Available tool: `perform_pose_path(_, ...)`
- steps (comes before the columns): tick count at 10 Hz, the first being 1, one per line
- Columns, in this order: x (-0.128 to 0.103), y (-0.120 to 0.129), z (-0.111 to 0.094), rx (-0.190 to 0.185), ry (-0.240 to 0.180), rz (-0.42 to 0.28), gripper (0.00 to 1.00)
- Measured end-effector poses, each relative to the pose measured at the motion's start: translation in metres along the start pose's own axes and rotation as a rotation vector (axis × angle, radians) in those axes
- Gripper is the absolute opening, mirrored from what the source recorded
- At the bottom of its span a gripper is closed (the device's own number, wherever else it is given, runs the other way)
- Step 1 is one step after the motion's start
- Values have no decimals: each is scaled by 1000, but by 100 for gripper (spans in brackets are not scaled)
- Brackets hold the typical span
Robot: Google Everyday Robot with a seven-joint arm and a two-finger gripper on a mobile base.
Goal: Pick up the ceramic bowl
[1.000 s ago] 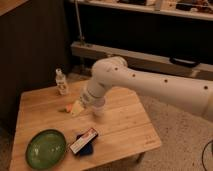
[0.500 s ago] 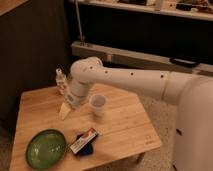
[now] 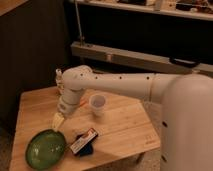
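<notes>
The ceramic bowl (image 3: pixel 45 149) is wide, shallow and glossy green, and sits near the front left corner of the wooden table (image 3: pixel 125 130). My white arm reaches in from the right and bends down over the table's left half. My gripper (image 3: pixel 58 120) hangs at its end with pale fingers pointing down, just above and behind the bowl's far rim. It holds nothing that I can see.
A small translucent white cup (image 3: pixel 98 104) stands mid-table to the right of the gripper. A flat dark packet with a red and white label (image 3: pixel 83 142) lies right of the bowl. A small bottle (image 3: pixel 59 80) stands at the table's back left. A dark wall and metal rail lie behind.
The arm has swung further left and down towards the front of the table, bringing the gripper from near the cup to just above the bowl's far rim.
</notes>
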Motion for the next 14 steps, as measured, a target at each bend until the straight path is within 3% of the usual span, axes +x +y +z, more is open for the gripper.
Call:
perform_pose_path(2,-1,8,11,-14,17,-22,65)
perform_pose_path(7,-25,11,65,-66,67,-64,65)
perform_pose_path(12,-28,0,100,-63,102,-64,65)
perform_pose_path(14,-27,-7,102,-44,98,-54,65)
